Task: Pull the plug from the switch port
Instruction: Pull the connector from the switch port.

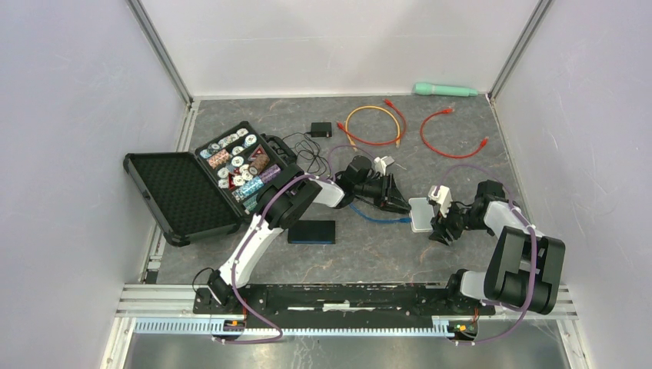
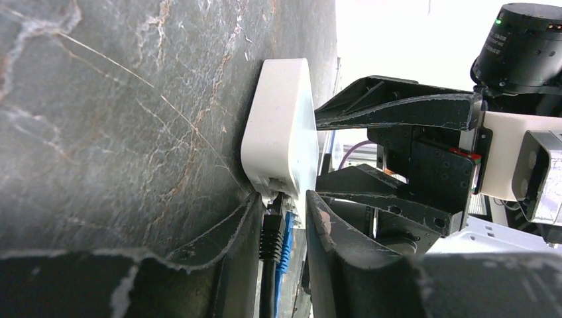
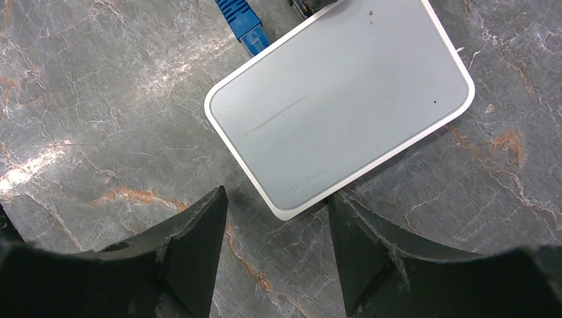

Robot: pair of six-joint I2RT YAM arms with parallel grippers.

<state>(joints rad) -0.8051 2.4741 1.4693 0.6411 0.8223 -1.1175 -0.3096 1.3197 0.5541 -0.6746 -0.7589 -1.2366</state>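
At the port edge of the flat white plastic network switch (image 2: 278,132), your left gripper (image 2: 283,196) has a finger on either side of two plugs. The blue ribbed cable plug (image 2: 285,240) is seated in the switch, and beside it is the black ribbed plug (image 2: 270,232), also in the switch. One finger lies against the black plug. On the blue side I can't tell whether the other finger touches, so I can't say whether you're pinching or only bracketing them.

On the side of the switch away from the ports, your right gripper (image 3: 277,192) comes down from above with its jaws spread wide. A corner of the switch sits between the tips, and one tip is right at its rim. Nothing is clamped there.

The switch lies flat on the grey marbled tabletop (image 3: 99,99). The blue cable runs away from it along the surface, under your left gripper.
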